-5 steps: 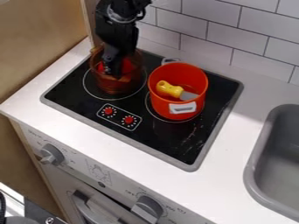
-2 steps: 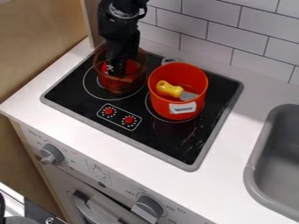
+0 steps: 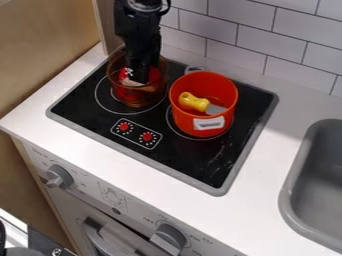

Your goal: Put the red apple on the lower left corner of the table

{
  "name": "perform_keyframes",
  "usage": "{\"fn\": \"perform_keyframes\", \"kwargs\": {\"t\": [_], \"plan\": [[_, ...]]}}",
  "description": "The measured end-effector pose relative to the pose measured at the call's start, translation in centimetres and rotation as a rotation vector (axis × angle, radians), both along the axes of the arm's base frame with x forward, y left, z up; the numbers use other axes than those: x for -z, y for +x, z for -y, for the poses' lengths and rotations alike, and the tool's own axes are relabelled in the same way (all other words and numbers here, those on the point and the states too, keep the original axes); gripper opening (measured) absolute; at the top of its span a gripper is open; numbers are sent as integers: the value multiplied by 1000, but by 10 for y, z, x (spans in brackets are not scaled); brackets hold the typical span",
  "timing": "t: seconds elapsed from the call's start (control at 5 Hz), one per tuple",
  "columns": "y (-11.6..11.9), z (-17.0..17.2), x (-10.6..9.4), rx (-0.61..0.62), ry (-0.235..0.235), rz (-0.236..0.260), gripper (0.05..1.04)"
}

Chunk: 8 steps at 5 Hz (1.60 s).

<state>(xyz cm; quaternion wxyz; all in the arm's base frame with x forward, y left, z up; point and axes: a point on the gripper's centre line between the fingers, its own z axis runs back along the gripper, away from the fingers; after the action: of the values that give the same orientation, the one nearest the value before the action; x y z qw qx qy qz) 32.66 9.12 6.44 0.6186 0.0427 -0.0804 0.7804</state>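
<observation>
- Black robot gripper (image 3: 139, 78) points downward; I cannot tell whether it is apart, together or clamped.
- Beneath it: glossy black, grey-rimmed stovetop (image 3: 184, 155).
- Just beside it: round orange-red pot (image 3: 204, 127).
- Around its lower end: round see-through amber pot (image 3: 137, 102).
- Against or beside its tip: partly hidden red object (image 3: 123, 76), inside the amber pot; whether it's the apple, I cannot tell.
</observation>
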Motion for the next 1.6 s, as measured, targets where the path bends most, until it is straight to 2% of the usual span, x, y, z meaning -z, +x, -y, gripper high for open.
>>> {"fn": "perform_keyframes", "kwargs": {"t": [0.2,0.4,0.6,0.8,1.2,1.4,1.6], "plan": [[-1,0,-1,-1,-2,-19,514],[-3,0,-8,-16,6,-16,513],[-13,4,-28,-15,39,-1,514],[-25,8,-41,-14,63,-8,514],[-41,23,-53,-30,62,-40,513],[-52,38,-53,-50,60,-42,513],[-63,51,-42,-54,64,-45,514]]}}
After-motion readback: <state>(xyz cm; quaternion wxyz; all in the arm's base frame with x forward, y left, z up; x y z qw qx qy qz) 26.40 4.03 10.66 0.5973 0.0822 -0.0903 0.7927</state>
